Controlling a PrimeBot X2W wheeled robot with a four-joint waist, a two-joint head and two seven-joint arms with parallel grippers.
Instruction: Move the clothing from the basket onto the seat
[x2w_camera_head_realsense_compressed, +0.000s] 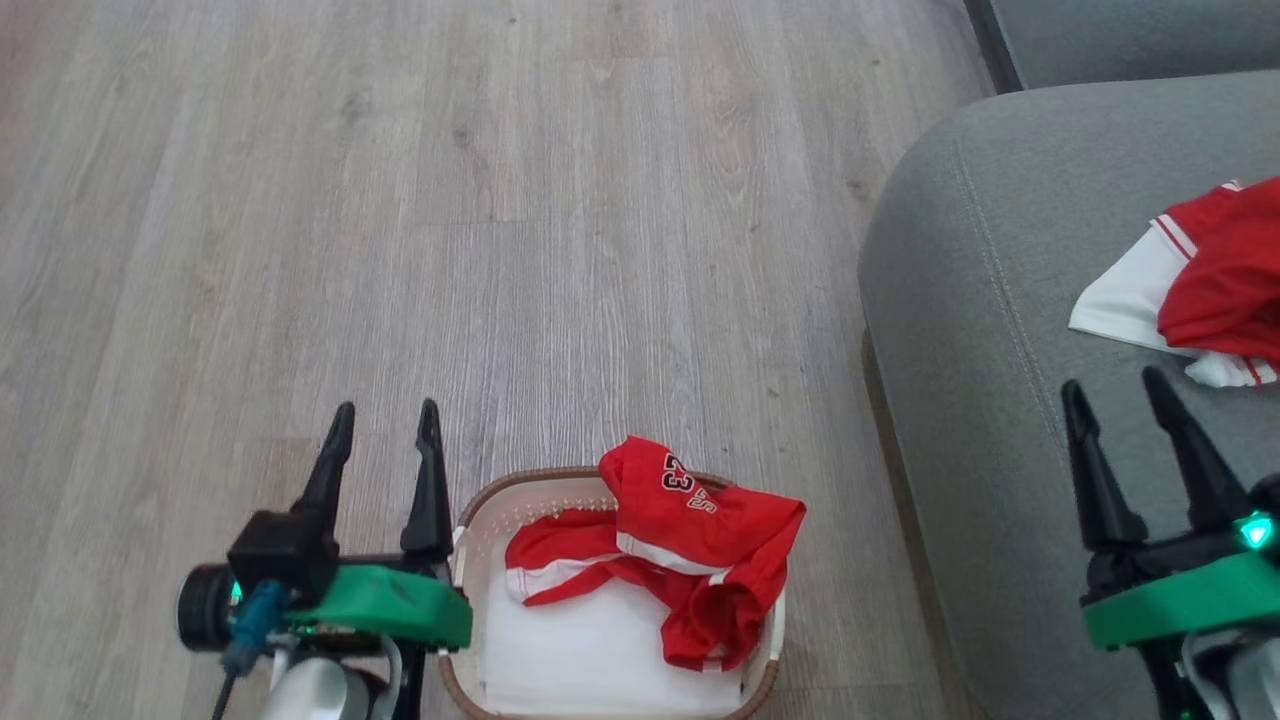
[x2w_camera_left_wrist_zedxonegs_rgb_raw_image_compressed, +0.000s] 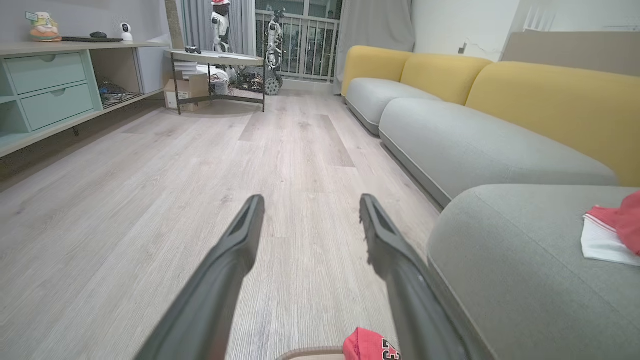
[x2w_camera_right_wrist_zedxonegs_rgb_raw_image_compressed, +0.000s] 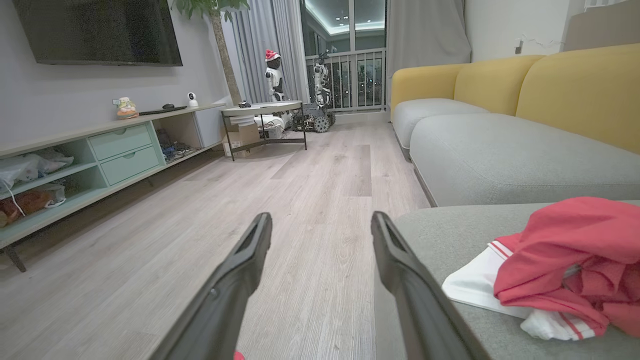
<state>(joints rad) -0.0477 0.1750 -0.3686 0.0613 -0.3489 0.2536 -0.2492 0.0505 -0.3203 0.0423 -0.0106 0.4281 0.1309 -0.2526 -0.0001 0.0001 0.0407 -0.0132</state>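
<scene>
both claws stand wide and empty, the left claw (x2w_camera_head_realsense_compressed: 387, 410) just left of the basket (x2w_camera_head_realsense_compressed: 470, 530), the right claw (x2w_camera_head_realsense_compressed: 1113, 382) at the seat (x2w_camera_head_realsense_compressed: 960, 300) with a red garment (x2w_camera_head_realsense_compressed: 1225, 270) ahead and right of it. the jersey (x2w_camera_head_realsense_compressed: 700, 530) is heaped in the basket, right of the left claw. i would bring that claw over its raised fold, pinch a thick bunch and lift clear of the rim.
</scene>
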